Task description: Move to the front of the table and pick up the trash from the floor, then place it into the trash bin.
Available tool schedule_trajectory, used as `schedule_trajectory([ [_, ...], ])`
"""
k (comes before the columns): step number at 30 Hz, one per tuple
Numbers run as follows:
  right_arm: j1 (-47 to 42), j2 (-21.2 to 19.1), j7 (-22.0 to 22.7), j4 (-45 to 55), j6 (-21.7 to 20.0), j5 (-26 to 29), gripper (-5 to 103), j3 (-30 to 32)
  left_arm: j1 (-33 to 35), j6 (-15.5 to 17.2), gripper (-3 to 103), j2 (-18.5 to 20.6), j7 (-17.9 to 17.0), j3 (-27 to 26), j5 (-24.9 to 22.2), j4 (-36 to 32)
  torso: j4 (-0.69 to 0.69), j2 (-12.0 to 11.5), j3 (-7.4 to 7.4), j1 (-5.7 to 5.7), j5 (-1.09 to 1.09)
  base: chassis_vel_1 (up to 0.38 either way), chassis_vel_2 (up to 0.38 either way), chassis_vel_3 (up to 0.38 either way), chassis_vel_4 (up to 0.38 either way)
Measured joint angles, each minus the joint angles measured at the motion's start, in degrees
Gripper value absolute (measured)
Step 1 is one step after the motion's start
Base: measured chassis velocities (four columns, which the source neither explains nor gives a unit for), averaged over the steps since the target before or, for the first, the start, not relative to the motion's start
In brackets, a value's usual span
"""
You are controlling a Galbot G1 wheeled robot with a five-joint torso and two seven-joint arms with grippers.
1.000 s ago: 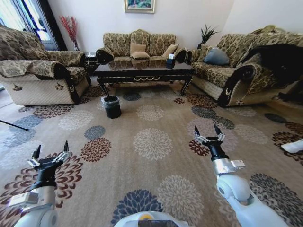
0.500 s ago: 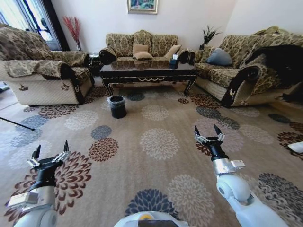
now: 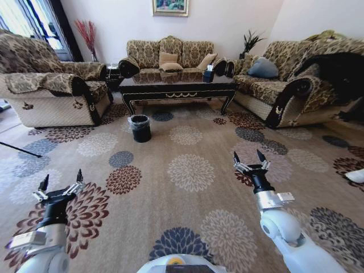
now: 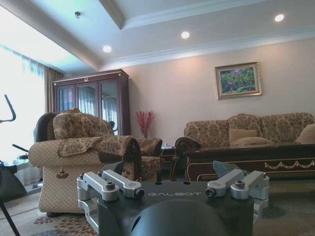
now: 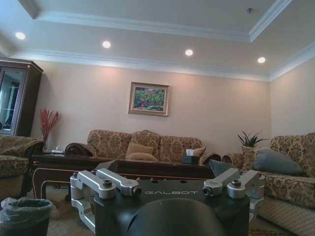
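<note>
Bright, even daylight from the window [image 3: 23,20] at far left, recessed ceiling spotlights [image 5: 106,44] lit, glossy glare on the table [image 3: 177,84] top, wide-angle bending at head-view edges, soft shadows

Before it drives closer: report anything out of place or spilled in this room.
Nothing stands out. The trash bin stands upright on the carpet before the table; no litter is discernible from here. The left gripper and right gripper hang open, empty.

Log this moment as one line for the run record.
phase: approach | left gripper: open, raised | right gripper: open, raised | trash bin: left of table front
</note>
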Motion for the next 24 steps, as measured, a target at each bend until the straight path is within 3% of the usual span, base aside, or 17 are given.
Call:
schedule_trajectory([
  [24, 0.0, 0.0, 0.01, 0.0, 0.0, 0.0, 100, 0.0, 0.0, 0.0, 100, 0.0, 0.0, 0.0, 0.0, 0.0, -0.01, 0.02, 0.0, 0.01, 0.01, -0.012, -0.034, 0.01, 0.032],
])
